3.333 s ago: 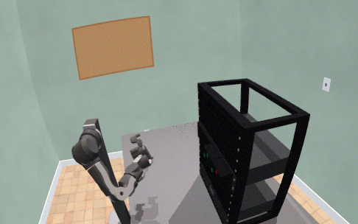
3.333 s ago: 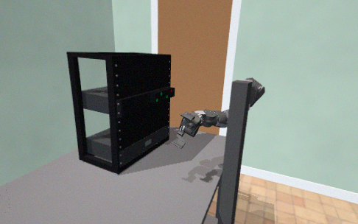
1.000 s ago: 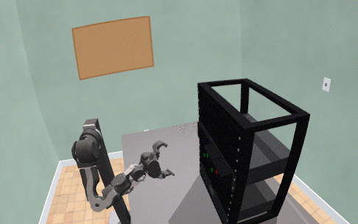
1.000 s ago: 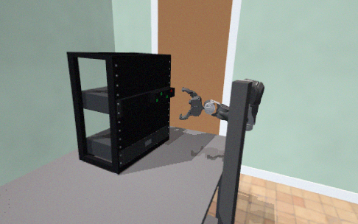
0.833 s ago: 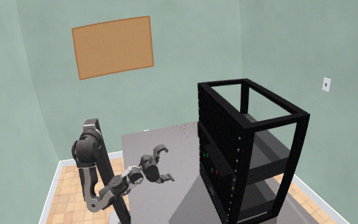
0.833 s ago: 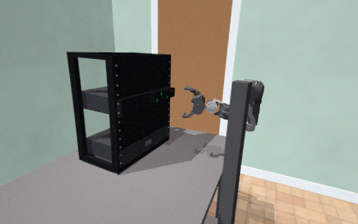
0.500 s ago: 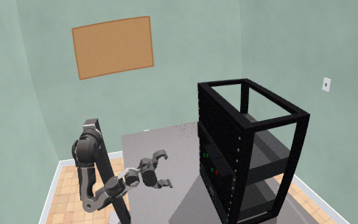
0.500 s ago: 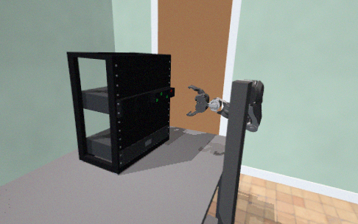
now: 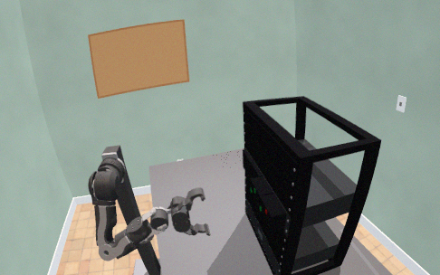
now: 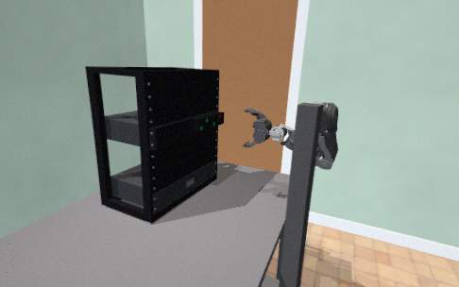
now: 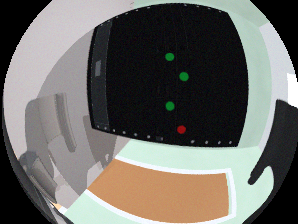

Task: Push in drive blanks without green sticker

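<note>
Your grey two-finger gripper (image 9: 200, 213) hangs in the air with fingers spread wide and nothing between them, well apart from the black metal rack (image 9: 312, 156) on the grey table (image 10: 94, 245). Its front shows three green stickers (image 11: 169, 56) and one red sticker (image 11: 181, 129).
</note>
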